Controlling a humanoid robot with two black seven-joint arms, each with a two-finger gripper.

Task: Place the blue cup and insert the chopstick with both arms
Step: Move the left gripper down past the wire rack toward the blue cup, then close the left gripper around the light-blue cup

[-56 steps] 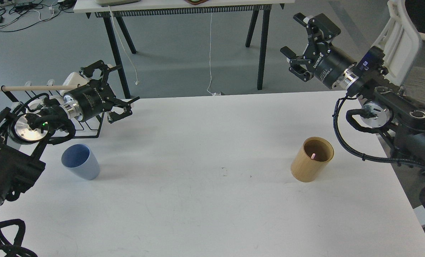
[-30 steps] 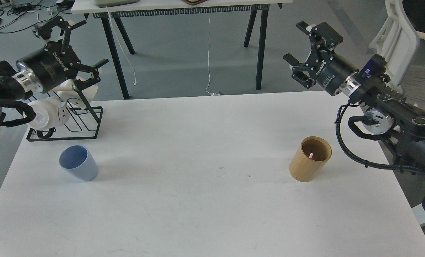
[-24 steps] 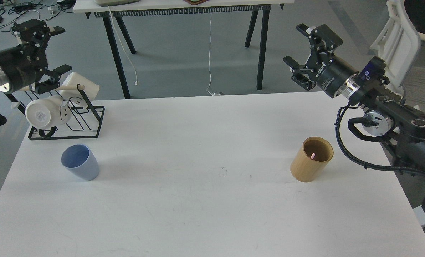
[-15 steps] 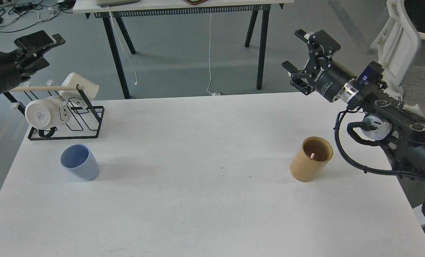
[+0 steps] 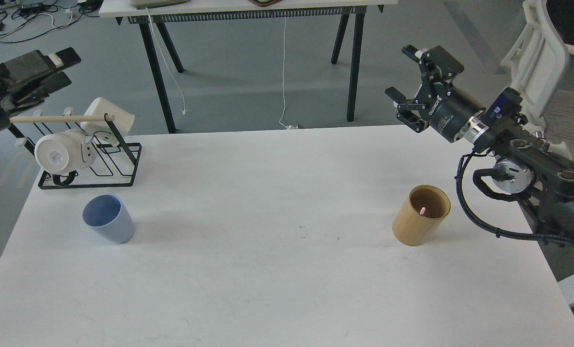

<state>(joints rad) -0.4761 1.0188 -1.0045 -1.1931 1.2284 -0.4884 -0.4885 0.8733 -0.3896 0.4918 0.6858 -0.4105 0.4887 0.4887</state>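
The blue cup (image 5: 108, 218) looks matte plastic, the tan holder (image 5: 421, 215) smooth wood, the table (image 5: 277, 279) matte white.

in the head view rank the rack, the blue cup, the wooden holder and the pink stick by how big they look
1. Rack
2. Wooden holder and blue cup: about alike, the holder perhaps slightly bigger.
3. Pink stick: only its tip shows.
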